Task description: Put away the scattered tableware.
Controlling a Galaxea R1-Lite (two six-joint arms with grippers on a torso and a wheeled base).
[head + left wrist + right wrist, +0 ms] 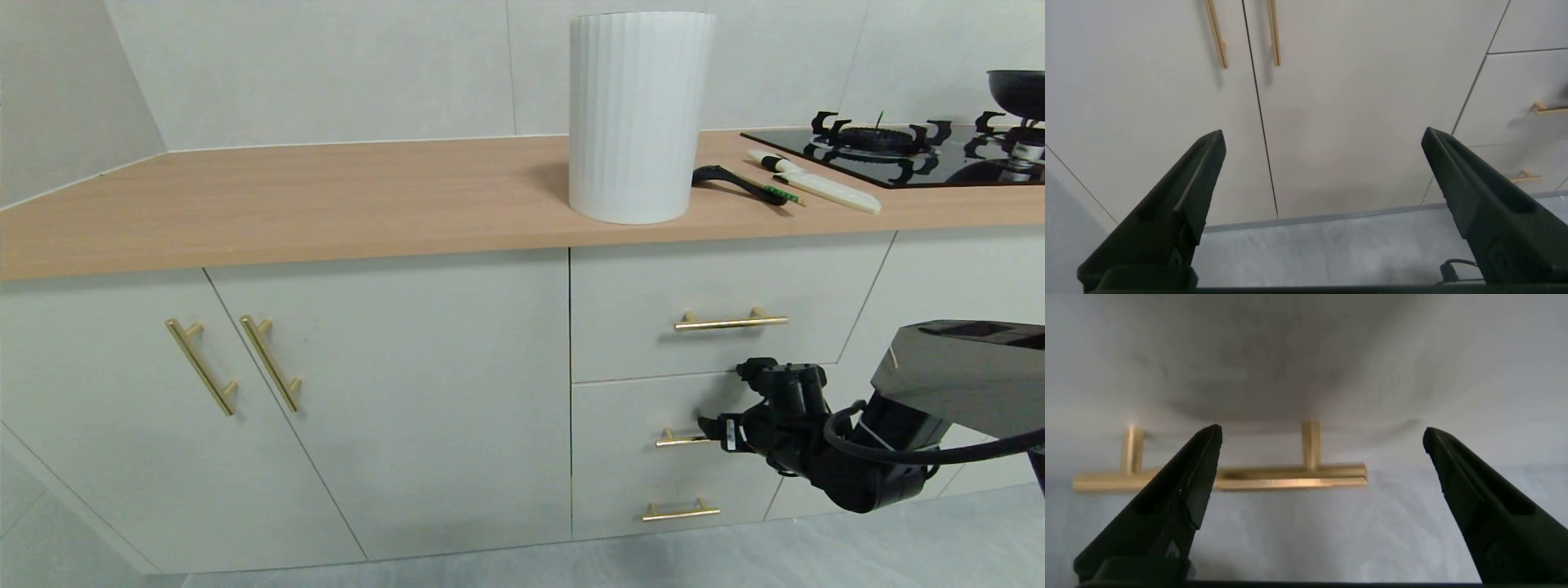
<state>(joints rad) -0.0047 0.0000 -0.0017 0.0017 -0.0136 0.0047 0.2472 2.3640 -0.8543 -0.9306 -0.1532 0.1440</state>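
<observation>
- The tableware lies on the wooden countertop near its right end, between a tall white ribbed container and the black hob.
- The black scoop is matte with a curved handle. Its bowl end is just beside the container's base.
- The chopsticks are slim and pale with green banding. They lie slantwise, touching or crossing the scoop's handle end.
- The white utensil is long and flat with a dark band near its far end. It lies slantwise just beside the chopsticks, and its near end is close to the countertop's front edge.
- The right gripper is low in front of the drawer stack under that part of the countertop, level with the middle drawer handle. In the right wrist view its gripper has its fingers spread wide and holding nothing, with the brass bar straight ahead. Whether a fingertip touches the bar cannot be told.
- The left gripper faces the double cabinet doors near the floor, its fingers splayed apart and empty.
- The doors' two brass handles sit side by side.
- The top drawer handle and bottom drawer handle are free.
- A dark pan sits on the hob's far right burner.
</observation>
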